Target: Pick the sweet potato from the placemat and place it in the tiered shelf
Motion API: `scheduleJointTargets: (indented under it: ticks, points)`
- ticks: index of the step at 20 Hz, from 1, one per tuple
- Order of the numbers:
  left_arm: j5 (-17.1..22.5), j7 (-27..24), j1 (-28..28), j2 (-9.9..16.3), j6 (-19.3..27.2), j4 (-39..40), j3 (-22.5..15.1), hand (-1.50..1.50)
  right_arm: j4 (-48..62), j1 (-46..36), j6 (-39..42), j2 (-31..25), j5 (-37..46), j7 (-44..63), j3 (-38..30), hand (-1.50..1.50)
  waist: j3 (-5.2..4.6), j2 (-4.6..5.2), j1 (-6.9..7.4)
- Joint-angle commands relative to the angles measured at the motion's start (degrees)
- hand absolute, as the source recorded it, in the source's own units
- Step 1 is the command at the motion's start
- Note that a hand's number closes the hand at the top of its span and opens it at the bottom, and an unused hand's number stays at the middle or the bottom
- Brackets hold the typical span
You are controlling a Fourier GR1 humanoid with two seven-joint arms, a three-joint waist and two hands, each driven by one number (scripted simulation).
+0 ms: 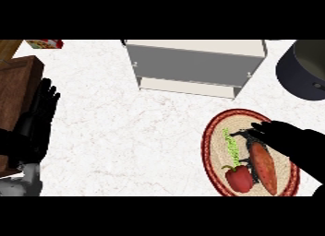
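Note:
The orange sweet potato (265,169) lies lengthwise on the oval woven placemat (214,133) with a red rim, at the right of the counter. My right hand (296,144) comes in from the right and is just above the potato's upper end. Its fingers (262,127) stretch out over the mat. The potato still rests on the mat. The grey and white tiered shelf (192,62) stands at the top centre, well apart from the hand. My left hand (39,115) rests open at the left edge, fingers up.
A red bell pepper (239,179) and a green sprig (228,144) share the placemat, just left of the potato. A dark pot (308,69) stands at the top right. A wooden cutting board (12,92) lies along the left edge.

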Motion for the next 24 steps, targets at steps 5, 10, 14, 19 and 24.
scheduleJointTargets:
  ticks: [5,10,14,19,24]
  points:
    - [-1.89,1.63,2.2,-2.11,-2.16,-3.39,1.64,0.0,4.28,2.05,-2.1,7.05,9.47,-3.06,0.92,-1.5,-0.02,0.0,-0.02]
    - [-4.06,1.4,0.58,-4.55,-2.56,-1.43,2.36,0.0,8.44,4.84,-4.73,7.32,14.07,-10.68,-0.89,-1.5,-0.02,0.02,-0.16]
    - [-4.49,2.38,0.82,-3.66,-3.99,-2.24,3.48,0.0,19.83,0.53,-8.61,7.84,17.23,-17.17,-1.77,-1.5,0.0,0.08,0.13]
    - [-5.95,0.93,-1.46,-6.08,-4.96,2.34,4.32,0.0,19.05,2.82,-9.65,11.47,19.91,-17.9,-1.75,-1.5,-0.02,0.07,-0.16]
    - [-7.3,1.21,0.15,-7.58,-4.86,-0.51,4.9,0.0,24.02,1.0,-12.47,15.39,22.86,-21.28,-1.74,-1.5,-0.01,0.05,0.05]
